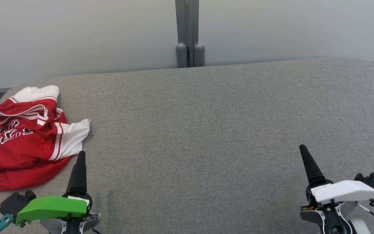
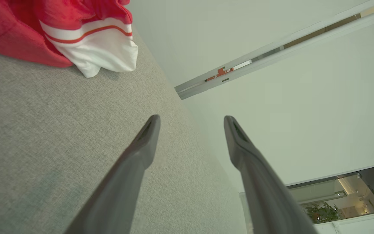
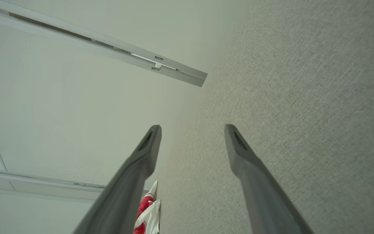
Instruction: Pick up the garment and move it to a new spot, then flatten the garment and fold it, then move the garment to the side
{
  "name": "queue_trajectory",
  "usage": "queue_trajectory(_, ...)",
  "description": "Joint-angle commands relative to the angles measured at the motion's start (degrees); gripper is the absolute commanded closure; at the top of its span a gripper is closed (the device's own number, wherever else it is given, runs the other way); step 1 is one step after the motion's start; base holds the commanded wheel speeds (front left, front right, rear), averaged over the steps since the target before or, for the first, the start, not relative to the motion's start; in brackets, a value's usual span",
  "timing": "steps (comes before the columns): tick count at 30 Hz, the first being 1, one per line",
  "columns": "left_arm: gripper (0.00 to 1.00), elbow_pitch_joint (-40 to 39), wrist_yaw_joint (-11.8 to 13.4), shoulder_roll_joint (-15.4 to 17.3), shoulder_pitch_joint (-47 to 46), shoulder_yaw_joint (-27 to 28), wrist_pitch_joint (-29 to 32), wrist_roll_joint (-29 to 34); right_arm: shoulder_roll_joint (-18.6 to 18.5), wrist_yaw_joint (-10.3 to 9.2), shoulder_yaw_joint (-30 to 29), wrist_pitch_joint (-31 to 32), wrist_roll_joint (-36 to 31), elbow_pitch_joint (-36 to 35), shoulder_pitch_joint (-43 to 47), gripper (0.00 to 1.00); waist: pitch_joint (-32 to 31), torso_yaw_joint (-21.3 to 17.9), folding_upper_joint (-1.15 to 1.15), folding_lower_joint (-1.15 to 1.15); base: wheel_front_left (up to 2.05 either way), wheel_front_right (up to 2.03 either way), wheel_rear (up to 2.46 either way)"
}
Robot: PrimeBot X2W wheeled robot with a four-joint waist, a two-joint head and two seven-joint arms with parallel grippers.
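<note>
The crumpled red-and-white garment lies at the bench's left edge, toward the far corner. The head view's border cuts off its left side, and its dark lettering is too folded to read. The left jaws hover at the near edge, just short of the garment, fingers spread wide and holding nothing. The right jaws, by the near right corner, stand equally wide and empty.
</note>
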Motion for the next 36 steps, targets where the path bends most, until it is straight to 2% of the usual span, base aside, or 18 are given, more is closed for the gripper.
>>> queue_trajectory(1, 0.00, -1.22, 0.32, 0.35, -0.55, -0.47, -0.63, 2.85, -0.28, 0.12, 0.71, -0.71, -2.62, -0.90, -0.52, 0.00, -0.05, 0.08, 0.00, 0.00, 0.00, 0.00, 0.00)
queue_trajectory(23, 0.00, -1.35, 1.45, 0.44, -0.05, -5.06, -5.30, 21.93, -0.38, 0.15, 3.14, -5.38, -24.49, -3.55, 1.34, 0.00, -0.76, 1.20, 0.00, 0.00, 0.00, 0.00, 0.00)
queue_trajectory(36, 0.00, -2.77, 1.90, 0.50, 0.91, -7.48, -7.57, 31.31, -0.44, 0.16, 4.30, -7.65, -32.86, -4.64, 2.73, 0.00, -1.08, 1.20, 0.00, 0.00, 0.00, 0.00, 0.00)
